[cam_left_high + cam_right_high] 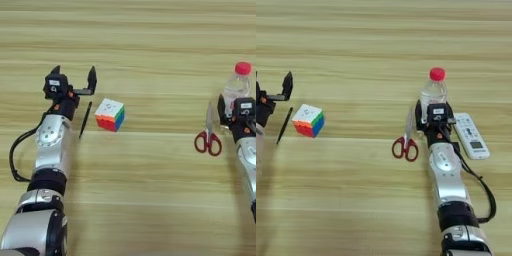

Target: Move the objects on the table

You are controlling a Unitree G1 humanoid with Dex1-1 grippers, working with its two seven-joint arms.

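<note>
In the left eye view, the left hand (pixel 74 75) sits at the left of the wooden bench (pixel 150 30), its two black fingers spread wide with nothing between them. Just below its right finger lies the pen (pixel 85 119), its long axis nearly up-down in the picture and leaning slightly, the upper end further right than the lower. Close to the right of the pen, not touching it, rests the puzzle cube (pixel 110 114), turned so that one corner faces the near edge (white face up, red and blue sides showing). Well apart to the right lie the scissors (pixel 208 135), closed, blades pointing away from the robot and red handle loops toward it. At the right edge stands the bottle (pixel 238 86), upright, red cap on top.

In the right eye view, the right hand (pixel 432 111) is pressed up against the near side of the bottle (pixel 434 91); one black finger shows at the bottle's left side, the other only partly at its right side, so whether it grips cannot be told. The remote control (pixel 471 135) lies just right of this hand, long axis running away from the robot and tilted a little leftward at its far end, buttons up. The scissors (pixel 406 137) lie just left of the hand.
</note>
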